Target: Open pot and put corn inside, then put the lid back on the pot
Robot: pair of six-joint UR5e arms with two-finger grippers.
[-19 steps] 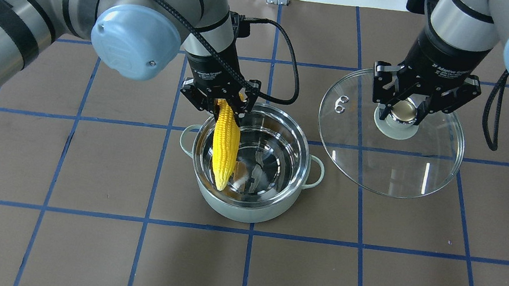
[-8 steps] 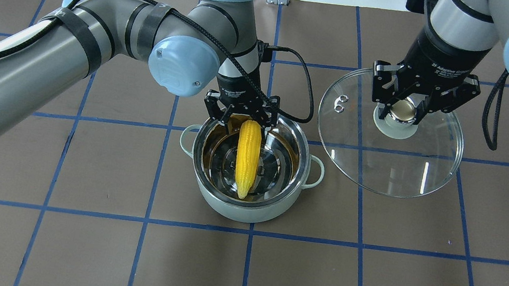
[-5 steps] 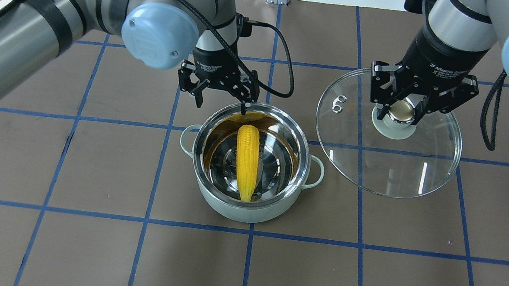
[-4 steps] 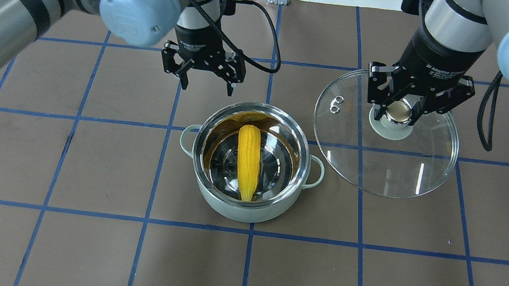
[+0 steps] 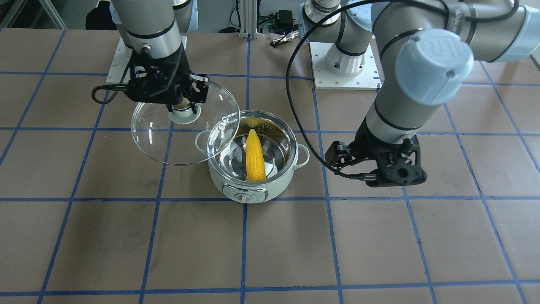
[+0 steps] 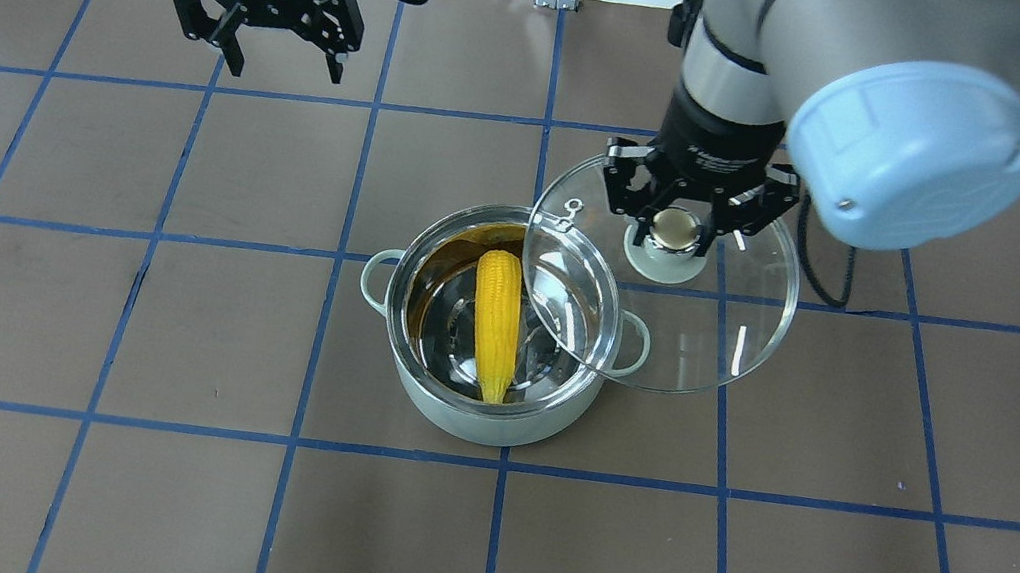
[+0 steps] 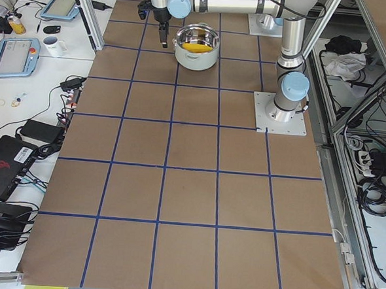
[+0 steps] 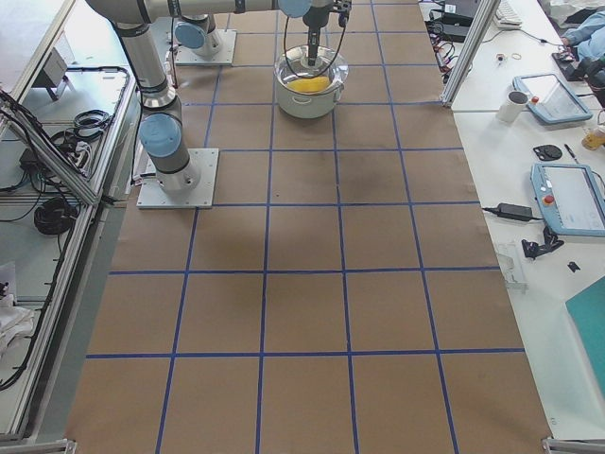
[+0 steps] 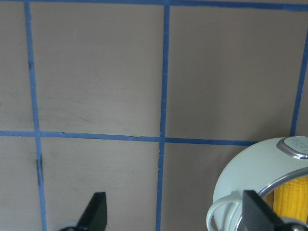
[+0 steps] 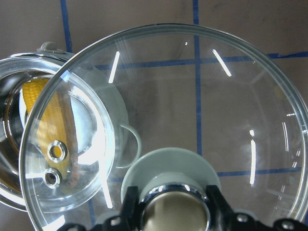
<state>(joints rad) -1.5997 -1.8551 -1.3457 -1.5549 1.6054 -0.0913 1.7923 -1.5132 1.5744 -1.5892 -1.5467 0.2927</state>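
The mint-green pot stands open mid-table, with its dial facing the front camera. The yellow corn lies inside it, leaning on the wall, and also shows in the front view. My right gripper is shut on the knob of the glass lid and holds it raised; the lid's edge overlaps the pot's right rim. In the right wrist view the corn shows through the lid. My left gripper is open and empty, far back left of the pot.
The table is brown paper with a blue tape grid. Both arm base plates sit at the robot's side. The left arm's cable hangs near the pot's back. Side benches hold tablets and mugs.
My left gripper lowered the corn into the pot, let it go, opened and drew away up and to the left. My right gripper has carried the lid left, over the pot's rim.
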